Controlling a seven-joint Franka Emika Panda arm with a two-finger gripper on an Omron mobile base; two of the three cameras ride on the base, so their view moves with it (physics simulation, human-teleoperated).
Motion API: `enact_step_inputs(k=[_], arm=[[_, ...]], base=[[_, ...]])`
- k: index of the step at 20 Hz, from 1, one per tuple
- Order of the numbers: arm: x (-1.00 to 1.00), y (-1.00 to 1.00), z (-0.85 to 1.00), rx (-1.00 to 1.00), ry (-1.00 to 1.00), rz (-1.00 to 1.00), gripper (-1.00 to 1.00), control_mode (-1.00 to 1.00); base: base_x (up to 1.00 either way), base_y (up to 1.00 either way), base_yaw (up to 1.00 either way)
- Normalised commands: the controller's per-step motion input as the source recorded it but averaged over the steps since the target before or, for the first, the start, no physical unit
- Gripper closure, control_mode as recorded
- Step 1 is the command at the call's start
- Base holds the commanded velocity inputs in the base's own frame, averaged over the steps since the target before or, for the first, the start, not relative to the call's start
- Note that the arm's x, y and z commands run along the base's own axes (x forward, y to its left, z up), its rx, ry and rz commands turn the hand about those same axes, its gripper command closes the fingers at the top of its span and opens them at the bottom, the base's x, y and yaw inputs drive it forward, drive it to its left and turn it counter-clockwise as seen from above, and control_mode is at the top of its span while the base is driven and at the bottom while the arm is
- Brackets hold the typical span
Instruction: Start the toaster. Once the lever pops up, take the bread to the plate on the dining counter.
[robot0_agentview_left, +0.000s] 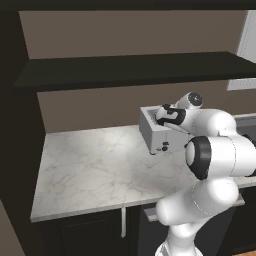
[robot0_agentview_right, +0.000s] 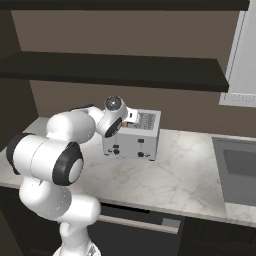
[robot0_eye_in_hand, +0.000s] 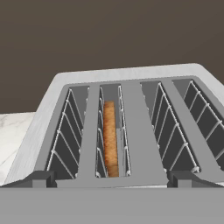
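Note:
The silver-grey toaster (robot0_agentview_left: 151, 134) (robot0_agentview_right: 136, 141) (robot0_eye_in_hand: 131, 81) stands at the back of a marble worktop, knobs and levers facing me. One tan slice of bread (robot0_eye_in_hand: 110, 140) sits down in the second slot from the left. My gripper (robot0_eye_in_hand: 112, 180) (robot0_agentview_left: 167, 116) (robot0_agentview_right: 131, 118) hovers just above the toaster's front top edge, open wide, with one dark fingertip (robot0_eye_in_hand: 40, 178) at each side and nothing between them. The plate and the dining counter are out of view.
The marble worktop (robot0_agentview_left: 95, 170) (robot0_agentview_right: 170, 180) stretches left of the toaster. A built-in sink (robot0_agentview_right: 239, 170) lies at the right. A dark shelf (robot0_agentview_left: 130, 67) (robot0_agentview_right: 120, 70) hangs above the toaster, and a dark cabinet side (robot0_agentview_left: 15, 125) closes the left end.

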Motion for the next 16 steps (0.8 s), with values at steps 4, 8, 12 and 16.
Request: enact_step_inputs(k=[4, 8, 12, 16], arm=[[0.00, 0.00, 0.00, 0.00, 0.00, 0.00, -1.00, -1.00], [0.00, 0.00, 0.00, 0.00, 0.00, 0.00, -1.00, -1.00], [0.00, 0.00, 0.00, 0.00, 0.00, 0.00, -1.00, -1.00], [0.00, 0.00, 0.00, 0.00, 0.00, 0.00, -1.00, -1.00]], base=[[0.00, 0.00, 0.00], [0.00, 0.00, 0.00], [0.00, 0.00, 0.00], [0.00, 0.00, 0.00]])
